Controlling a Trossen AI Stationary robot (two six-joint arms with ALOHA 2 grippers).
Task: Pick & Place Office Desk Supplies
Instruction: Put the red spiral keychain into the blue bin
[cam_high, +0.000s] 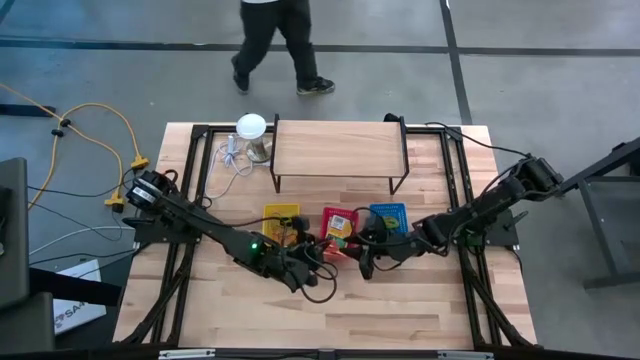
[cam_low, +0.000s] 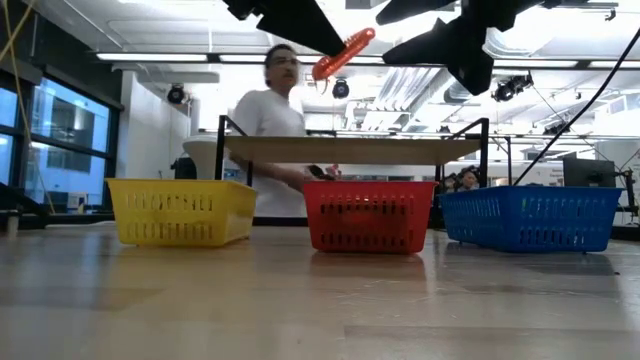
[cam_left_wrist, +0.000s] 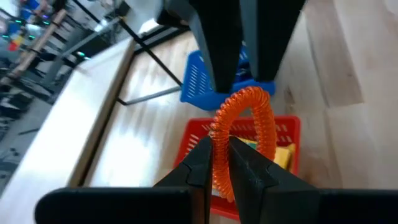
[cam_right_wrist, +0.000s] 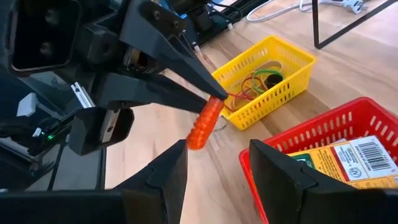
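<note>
An orange spiral-coil ring (cam_left_wrist: 258, 109) is held up in the air above the table's near middle, in front of the red basket (cam_high: 340, 224). My left gripper (cam_left_wrist: 219, 148) is shut on it and shows high up in the low view (cam_low: 300, 28). My right gripper (cam_right_wrist: 214, 177) is open and faces the coil (cam_right_wrist: 205, 122) from the right, with its fingers on either side of the coil's far loop and apart from it. Thin rubber bands (cam_right_wrist: 258, 81) lie in the yellow basket (cam_right_wrist: 273, 93). A yellow-and-green card box (cam_right_wrist: 348, 163) lies in the red basket (cam_right_wrist: 323, 134). My left gripper pinches the orange coil ring's near strand (cam_left_wrist: 221, 163) between its two fingers (cam_left_wrist: 198, 163). The fingers come slanting down from the table's left. The ring is lifted clear of the table, and its loop (cam_left_wrist: 267, 124) stands out beyond the fingertips (cam_low: 345, 52).
Yellow (cam_high: 282, 218), red and blue (cam_high: 388, 215) baskets stand in a row at mid-table. Behind them is a wooden riser shelf (cam_high: 338, 148) on a black frame, with a white round-topped object with a cable (cam_high: 251, 127) at its left. A person (cam_high: 275, 45) walks beyond the far edge.
</note>
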